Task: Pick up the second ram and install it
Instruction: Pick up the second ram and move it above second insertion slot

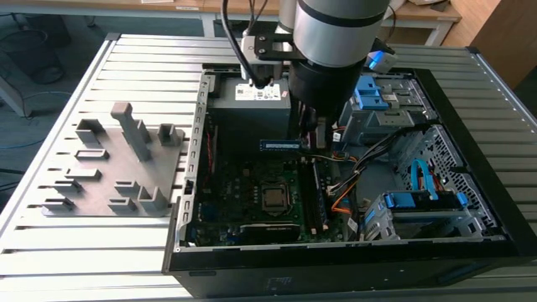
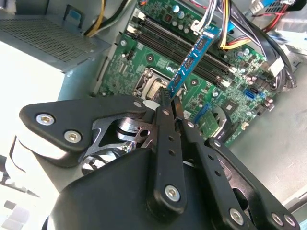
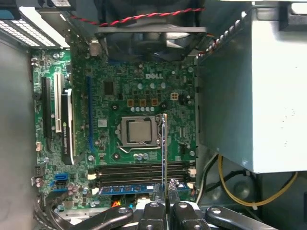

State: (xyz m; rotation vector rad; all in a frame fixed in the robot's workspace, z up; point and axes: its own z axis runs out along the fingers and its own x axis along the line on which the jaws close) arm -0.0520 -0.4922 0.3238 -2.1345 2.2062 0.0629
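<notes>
The gripper is pinching the second ram between its two dark fingers, which are pressed together on one short end of the stick, so the board juts out past the fingertips. In the first wrist view the second ram shows edge-on as a thin line running from the gripper across the memory slots to the rim of the processor socket. It crosses the slots rather than lining up with them and is seated in none of them. It is held in the air above the green motherboard. Another memory stick, blue with dark chips, sits in the slot nearest the gripper. In the exterior view the arm reaches down into the open computer case, and the second ram hangs level below it, over the motherboard and just beside the lower edge of the grey power supply. On the slatted table, toward the exterior view's left of the case, stands a grey fixture with upright blocks. A bright blue cable curves inside the case toward the exterior view's right.
</notes>
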